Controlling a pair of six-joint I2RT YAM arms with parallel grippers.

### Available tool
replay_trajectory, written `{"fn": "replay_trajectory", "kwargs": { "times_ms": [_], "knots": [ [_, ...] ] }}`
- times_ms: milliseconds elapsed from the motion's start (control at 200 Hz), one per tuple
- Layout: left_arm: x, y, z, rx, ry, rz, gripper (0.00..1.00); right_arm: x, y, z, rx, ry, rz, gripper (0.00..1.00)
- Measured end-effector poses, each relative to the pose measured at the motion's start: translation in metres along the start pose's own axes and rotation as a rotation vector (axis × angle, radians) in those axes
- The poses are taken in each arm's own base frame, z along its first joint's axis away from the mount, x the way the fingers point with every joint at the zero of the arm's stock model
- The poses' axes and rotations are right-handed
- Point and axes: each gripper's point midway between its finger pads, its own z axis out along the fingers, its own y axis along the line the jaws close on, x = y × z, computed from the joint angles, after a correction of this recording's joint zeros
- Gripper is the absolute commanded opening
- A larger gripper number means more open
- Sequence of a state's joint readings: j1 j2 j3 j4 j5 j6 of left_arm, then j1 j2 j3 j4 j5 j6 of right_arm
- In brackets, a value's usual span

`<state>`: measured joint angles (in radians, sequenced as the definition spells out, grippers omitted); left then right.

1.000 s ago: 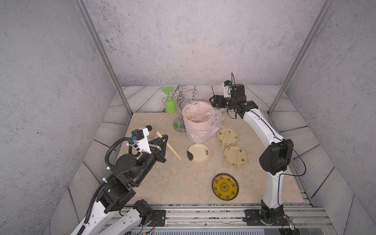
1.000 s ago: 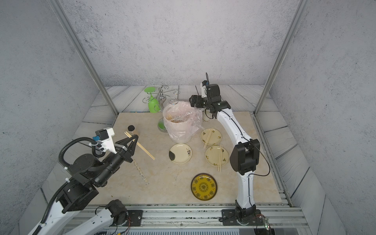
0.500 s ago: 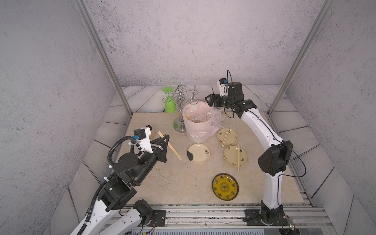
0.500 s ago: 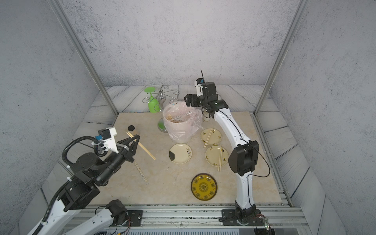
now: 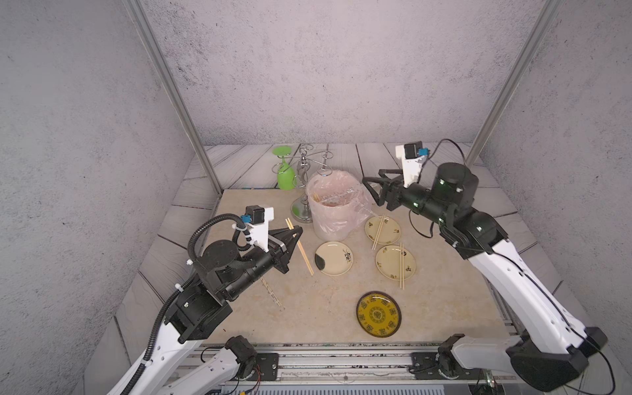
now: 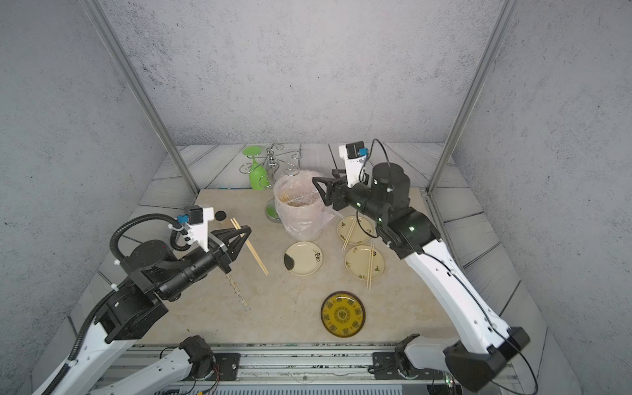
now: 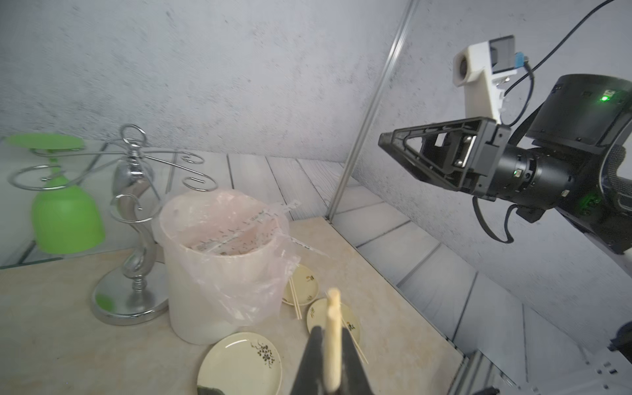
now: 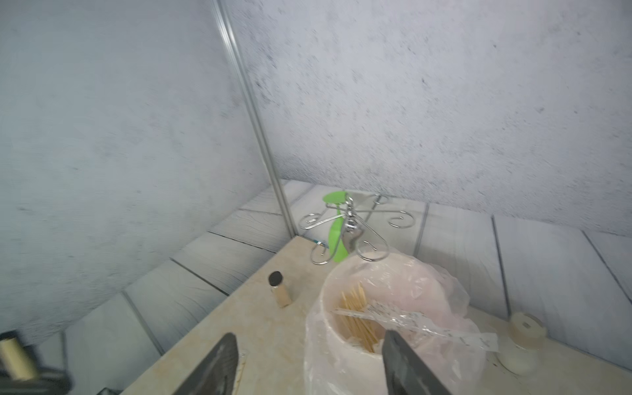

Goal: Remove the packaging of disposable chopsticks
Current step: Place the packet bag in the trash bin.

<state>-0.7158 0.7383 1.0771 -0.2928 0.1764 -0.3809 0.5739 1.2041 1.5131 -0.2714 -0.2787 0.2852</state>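
Raised left gripper [image 5: 299, 231] pinches the disposable chopsticks [image 5: 303, 256] crosswise; right gripper [image 5: 371, 176] reaches level, jaws parted and empty, bin [image 5: 333, 222] ahead, below.

Below and ahead of my right end effector [image 5: 371, 175] stands the lined bin [image 5: 328, 225], the wire stand [image 5: 302, 167] just beyond it; straight ahead the air is free.

Mottled grey, concrete-look walls [image 5: 325, 68] are seen on three sides. Bare aluminium corner posts [image 5: 171, 99] are noted at the back. A beige stone-look tabletop [image 5: 318, 314] is bordered by pale grey wood-grain planks [image 5: 239, 164]. Light is even; shadows are soft.
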Motion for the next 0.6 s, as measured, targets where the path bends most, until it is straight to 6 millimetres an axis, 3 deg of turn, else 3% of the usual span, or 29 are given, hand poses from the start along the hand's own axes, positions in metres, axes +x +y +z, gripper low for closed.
{"fn": "replay_trajectory", "kwargs": {
  "times_ms": [145,330,405,500,601],
  "knots": [
    [0.017,-0.029,0.014,0.174,0.123,0.013,0.0,0.037,0.045,-0.026,-0.229,0.016,0.031,0.58],
    [0.046,-0.057,0.025,0.379,0.273,-0.025,0.0,0.125,0.101,-0.033,-0.506,0.21,0.07,0.57],
    [0.05,-0.064,0.023,0.431,0.29,-0.041,0.0,0.152,0.121,-0.038,-0.579,0.278,0.067,0.56],
    [0.05,-0.072,0.019,0.483,0.294,-0.057,0.0,0.17,0.139,-0.044,-0.635,0.322,0.059,0.56],
    [0.048,-0.077,0.016,0.514,0.281,-0.065,0.0,0.176,0.147,-0.047,-0.662,0.334,0.048,0.54]
  ]
}}
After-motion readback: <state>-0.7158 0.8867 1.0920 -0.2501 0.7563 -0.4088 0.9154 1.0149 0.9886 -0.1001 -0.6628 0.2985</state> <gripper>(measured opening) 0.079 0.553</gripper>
